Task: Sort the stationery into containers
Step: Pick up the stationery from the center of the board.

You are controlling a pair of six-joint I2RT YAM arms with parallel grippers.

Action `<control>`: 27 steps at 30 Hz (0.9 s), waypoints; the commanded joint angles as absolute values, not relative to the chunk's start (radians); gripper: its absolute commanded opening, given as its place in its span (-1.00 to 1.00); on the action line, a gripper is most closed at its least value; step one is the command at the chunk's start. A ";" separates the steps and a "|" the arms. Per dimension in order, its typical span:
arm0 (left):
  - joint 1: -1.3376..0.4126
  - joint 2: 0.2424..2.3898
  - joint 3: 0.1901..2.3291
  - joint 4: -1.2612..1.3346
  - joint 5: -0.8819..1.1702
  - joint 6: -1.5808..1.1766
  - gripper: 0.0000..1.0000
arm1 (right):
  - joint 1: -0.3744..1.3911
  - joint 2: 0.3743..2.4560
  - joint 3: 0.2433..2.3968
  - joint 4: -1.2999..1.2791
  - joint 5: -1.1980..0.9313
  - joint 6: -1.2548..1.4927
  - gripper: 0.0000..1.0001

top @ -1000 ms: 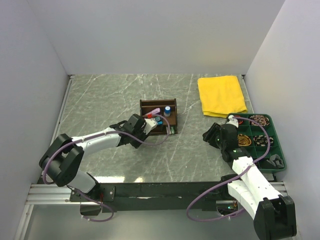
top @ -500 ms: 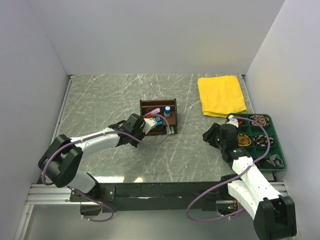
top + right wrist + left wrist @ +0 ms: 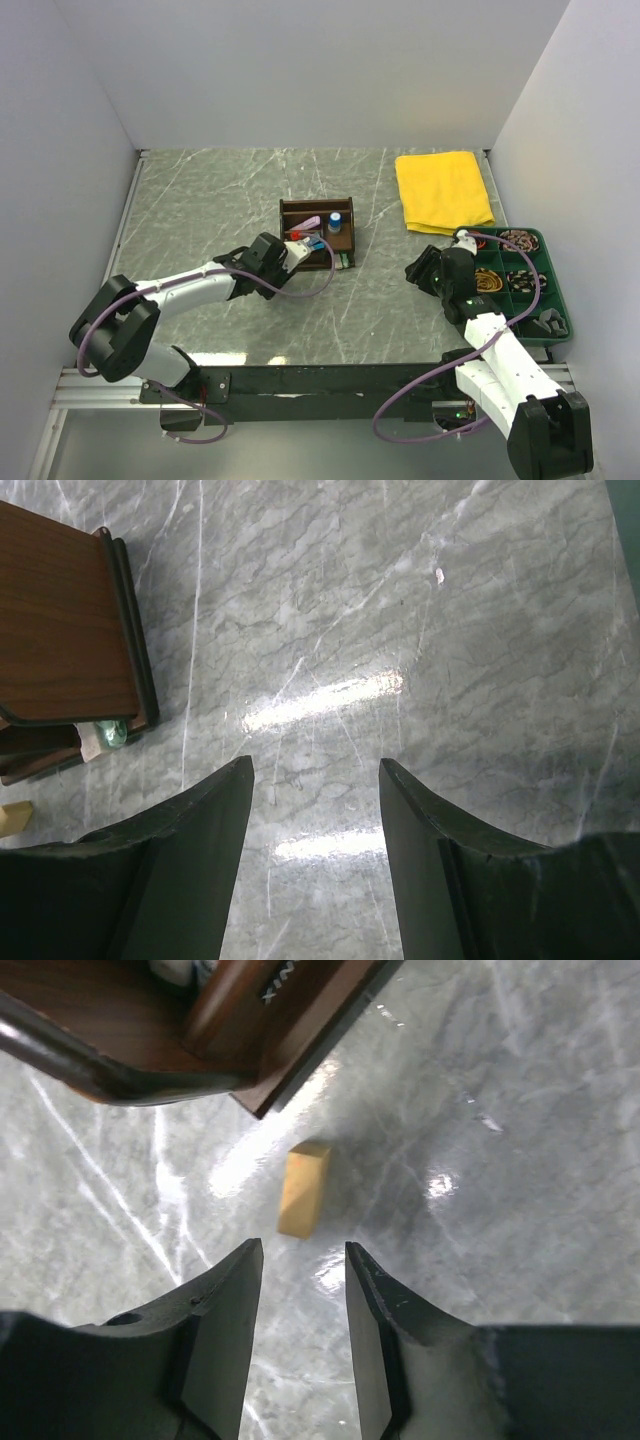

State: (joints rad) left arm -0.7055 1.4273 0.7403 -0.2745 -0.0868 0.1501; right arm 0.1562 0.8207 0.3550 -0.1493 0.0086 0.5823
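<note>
My left gripper (image 3: 288, 256) (image 3: 300, 1250) is open and empty, low over the table at the front left corner of the dark brown wooden organiser (image 3: 316, 232) (image 3: 120, 1020). A tan eraser (image 3: 303, 1188) lies flat on the marble just beyond the fingertips, beside the organiser's corner. The organiser holds a purple marker (image 3: 308, 222), a blue-capped bottle (image 3: 335, 220) and blue-capped pens (image 3: 318, 243). My right gripper (image 3: 420, 270) (image 3: 315, 765) is open and empty over bare marble, left of the dark green tray (image 3: 552, 268) with coiled bands (image 3: 488, 280).
A folded yellow cloth (image 3: 443, 190) lies at the back right. A small green item (image 3: 345, 262) (image 3: 110, 732) sits at the organiser's front right corner. The right wrist view also shows the organiser (image 3: 60, 630) and the tan eraser (image 3: 15, 818) at its left edge. White walls enclose the table.
My left gripper has drawn back a little from the organiser, toward the near left. The right arm has not moved.
</note>
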 commanded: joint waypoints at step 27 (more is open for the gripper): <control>-0.686 1.347 0.795 -0.325 0.309 0.245 -0.94 | 0.152 0.781 0.399 -0.023 -0.311 0.414 0.25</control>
State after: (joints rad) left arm -0.6788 1.4342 0.7712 -0.2806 0.0528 0.1730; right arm 0.1562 0.8097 0.3550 -0.1364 -0.0666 0.5362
